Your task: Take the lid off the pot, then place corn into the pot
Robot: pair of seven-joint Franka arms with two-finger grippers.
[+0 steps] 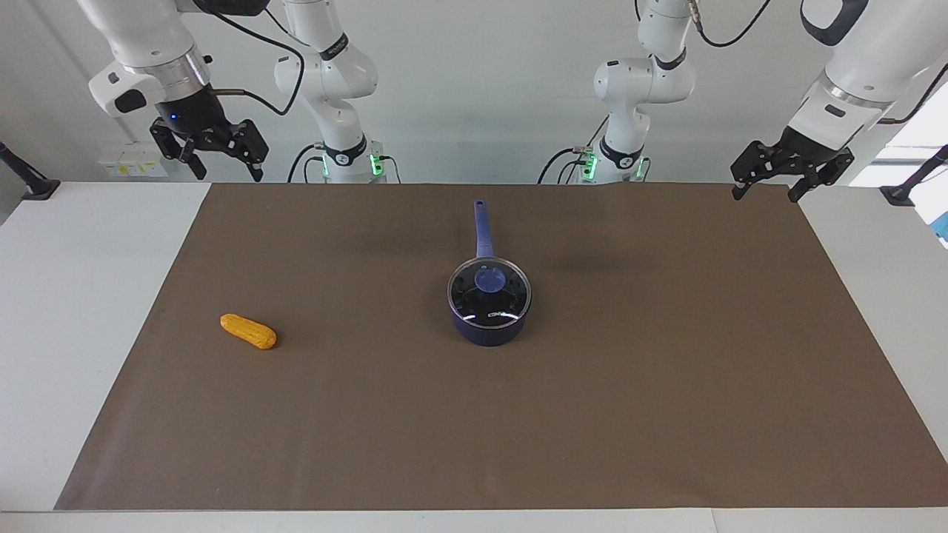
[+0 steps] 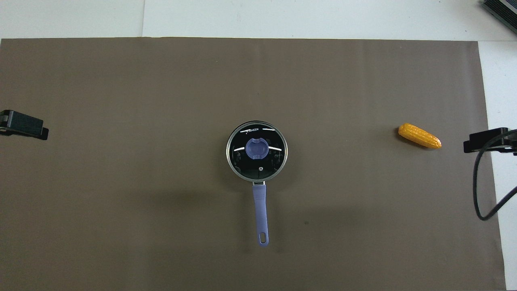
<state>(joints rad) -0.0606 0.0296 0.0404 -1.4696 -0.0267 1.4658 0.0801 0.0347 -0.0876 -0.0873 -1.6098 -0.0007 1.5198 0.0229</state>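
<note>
At centre frame of both views, on the brown mat (image 1: 666,385) covering the counter (image 1: 81,311), the pot (image 1: 488,326) stands upright with the lid (image 1: 489,292) seated squarely on its rim and the handle (image 1: 482,226) pointing toward the robots. Corn (image 1: 248,331) lies on its side on the mat at middle left of the facing view, toward the right arm's end, well apart from the pot. Right gripper (image 1: 215,159) hangs at upper left of that view, high above the mat's side edge, fingers spread, holding nothing. Left gripper (image 1: 772,183) hangs at upper right, likewise spread and empty. Neither task step is done: lid still on, corn untouched. Judgement on the step in hand, removing the lid: descend vertically over the blue knob (image 2: 257,148), centre the fingers on either side of it, close firmly, and lift straight up so the rim clears without dragging the pot. Set the lid down on bare mat well away from the corn. Risk: an off-centre grip may tilt the glass lid or shift the pot.
</note>
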